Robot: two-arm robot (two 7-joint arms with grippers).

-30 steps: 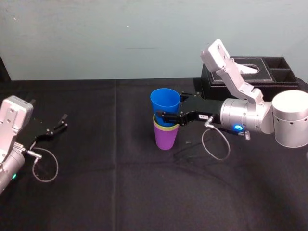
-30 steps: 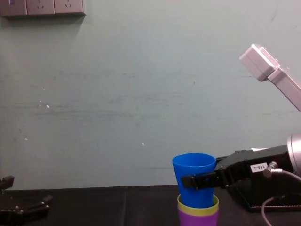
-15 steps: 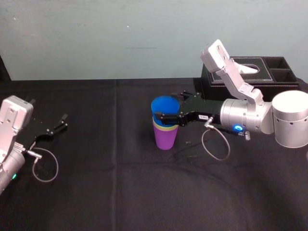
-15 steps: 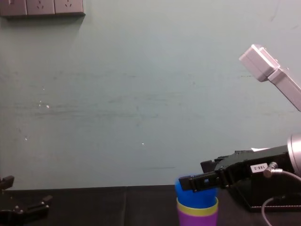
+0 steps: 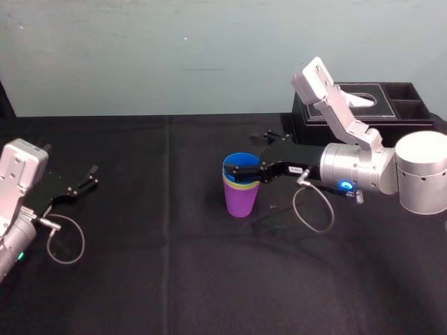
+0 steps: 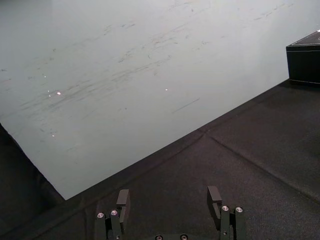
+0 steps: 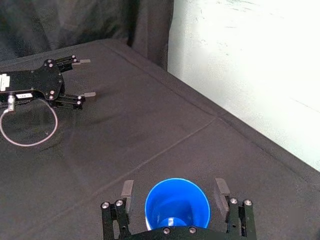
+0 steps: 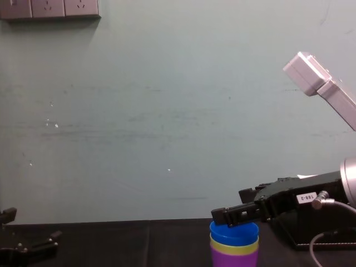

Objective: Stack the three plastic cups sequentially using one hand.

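Standing on the worktop [image 5: 174, 265], the three cups nest upright — blue cup [image 5: 241, 160] in yellow-green cup [image 5: 236, 186] in purple cup [image 5: 241, 203]. The right pincer [image 7: 174, 187] straddles the blue rim, fingers spread just clear of it, gripping nothing. The left pincer [image 5: 89, 176] lies parked far left, fingers apart.

We work under soft, even room light. The black counter [image 5: 174, 279] soaks it up, so we find only a faint shadow near the right end effector [image 5: 241, 169]. Beyond that end effector, the wall [image 7: 260, 60] glares almost white in the right wrist view. A small highlight glints deep inside the blue cup [image 7: 177, 205] at its tips.
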